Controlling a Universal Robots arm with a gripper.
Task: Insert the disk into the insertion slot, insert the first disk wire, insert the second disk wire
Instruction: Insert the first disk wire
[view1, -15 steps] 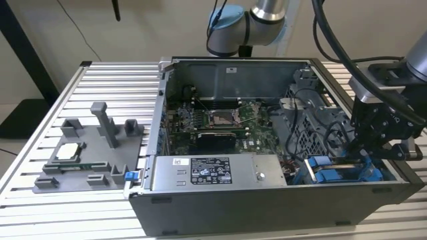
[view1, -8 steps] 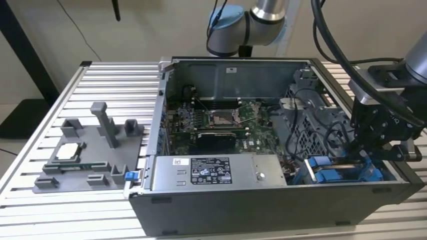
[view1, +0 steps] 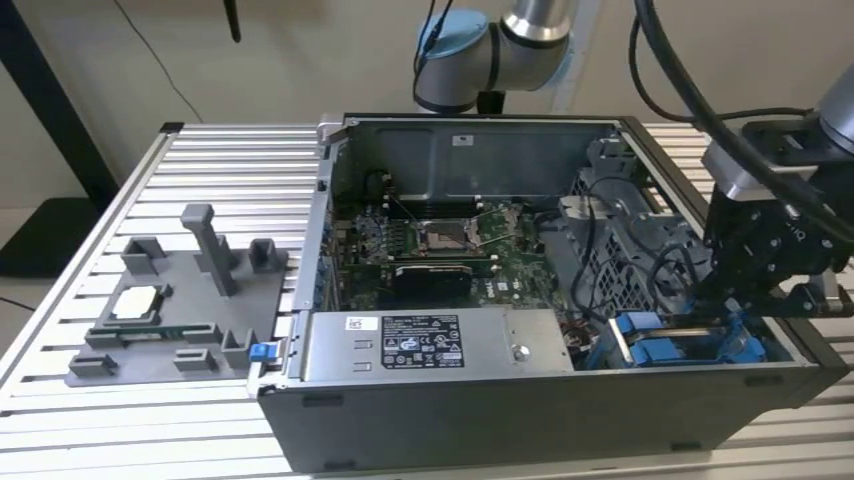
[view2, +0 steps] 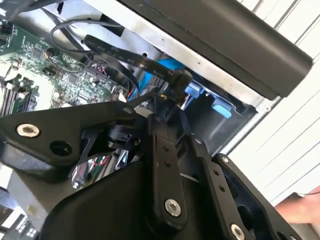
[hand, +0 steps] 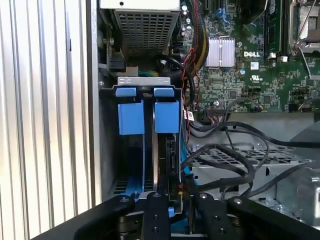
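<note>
Tool (view1: 710, 318) first: it reaches down into the near corner of the open computer case (view1: 534, 420), on the exterior view's right. In the second wrist view its black fingers (view2: 160, 145) are drawn almost together. They seem to be only near the black connector at the end of a flat black disk wire (view2: 125, 54) (the fingertips are partly hidden, so that is my best reading).

Just past the tips, in the first wrist view, the disk (hand: 166, 119) stands on edge in the insertion slot (hand: 144, 80) of the grey metal drive cage. A second blue carrier (hand: 131, 118) sits just beside its own. Loose black cables (hand: 225, 155) loop over the perforated cage top.

Along the case's near side, toward the exterior view's left, lies the grey labelled power supply (view1: 427, 345). Farther in is the green motherboard (view1: 400, 250) with its square silver CPU socket (view1: 442, 237).

Well apart from the case, on the exterior view's left, a grey fixture tray (view1: 160, 340) on the slatted metal tabletop (view1: 214, 140) carries a processor chip (view1: 135, 303). Farthest back, the arm's blue-capped joint (view1: 461, 50) rises behind the case.
</note>
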